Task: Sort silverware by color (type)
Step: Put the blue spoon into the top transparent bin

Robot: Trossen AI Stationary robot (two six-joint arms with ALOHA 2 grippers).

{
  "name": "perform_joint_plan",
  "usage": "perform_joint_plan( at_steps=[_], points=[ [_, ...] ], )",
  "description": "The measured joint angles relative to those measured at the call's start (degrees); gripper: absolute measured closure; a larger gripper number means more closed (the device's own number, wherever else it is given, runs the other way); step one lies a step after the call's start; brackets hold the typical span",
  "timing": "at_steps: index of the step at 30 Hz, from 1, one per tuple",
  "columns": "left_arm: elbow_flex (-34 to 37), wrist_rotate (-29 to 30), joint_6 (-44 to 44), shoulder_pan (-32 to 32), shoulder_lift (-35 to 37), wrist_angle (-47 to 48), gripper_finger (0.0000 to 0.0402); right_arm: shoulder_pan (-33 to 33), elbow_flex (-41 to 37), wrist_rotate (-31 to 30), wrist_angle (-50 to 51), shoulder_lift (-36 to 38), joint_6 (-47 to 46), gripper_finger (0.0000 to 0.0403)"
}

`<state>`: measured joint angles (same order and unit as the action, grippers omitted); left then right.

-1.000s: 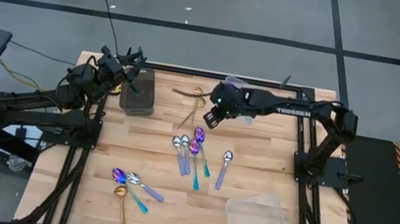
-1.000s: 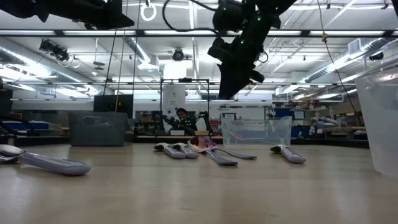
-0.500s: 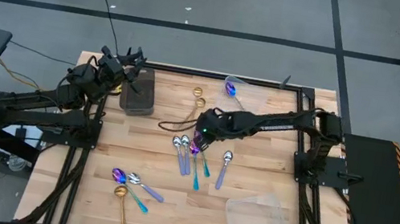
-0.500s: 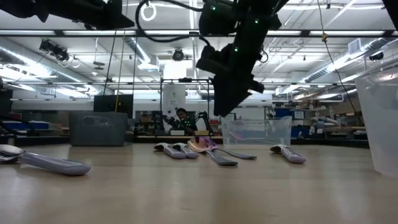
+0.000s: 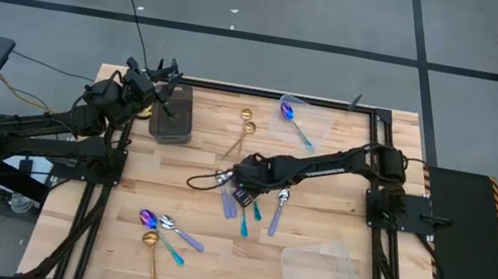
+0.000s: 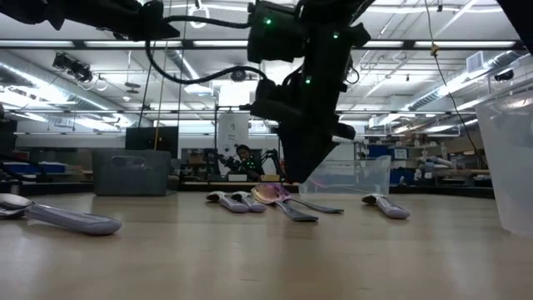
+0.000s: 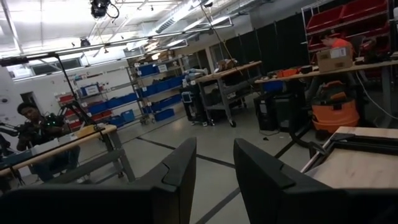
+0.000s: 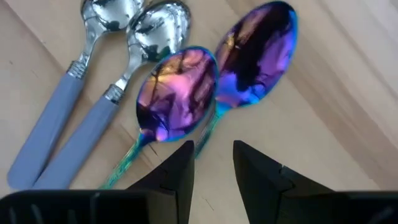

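Right wrist view: right gripper [image 8: 213, 163] fingers parted, empty, hovering over two purple spoons [image 8: 177, 93] mid-table; bowls ahead of fingertips, teal handles running back beneath. Left gripper [image 7: 214, 163] parked by tray [image 5: 172, 115], part-open, farther off.

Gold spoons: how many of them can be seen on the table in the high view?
3. One gold spoon and a second lie together right of the dark grey tray; a third lies in the lower-left spoon group. The right arm may hide more.
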<state>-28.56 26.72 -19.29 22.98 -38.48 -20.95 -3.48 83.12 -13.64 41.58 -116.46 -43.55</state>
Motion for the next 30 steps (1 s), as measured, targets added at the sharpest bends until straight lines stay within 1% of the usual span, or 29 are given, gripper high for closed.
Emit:
perform_joint_plan(
  at_steps=[3,8,17,20,30],
  points=[
    [0.0,0.0,0.0,0.0,0.0,0.06,0.0285,-0.1,1.52,0.22,0.65,-1.73,-0.01,0.0281],
    [0.0,0.01,0.02,-0.02,0.0,0.38,0.0285,-0.07,1.48,1.71,1.84,-3.18,-1.17,0.0281],
    [-0.01,0.02,0.17,0.0,0.01,0.69,0.0285,-0.14,1.74,3.64,0.73,-5.75,-1.94,0.0284],
    [-0.02,0.02,0.17,0.02,0.0,0.71,0.0285,-0.11,1.7,3.83,0.84,-5.47,-1.97,0.0298],
    [-0.02,0.0,0.06,0.04,0.02,0.65,0.0285,0.81,1.63,2.2,1.45,-5.43,-1.42,0.0376]
  ],
)
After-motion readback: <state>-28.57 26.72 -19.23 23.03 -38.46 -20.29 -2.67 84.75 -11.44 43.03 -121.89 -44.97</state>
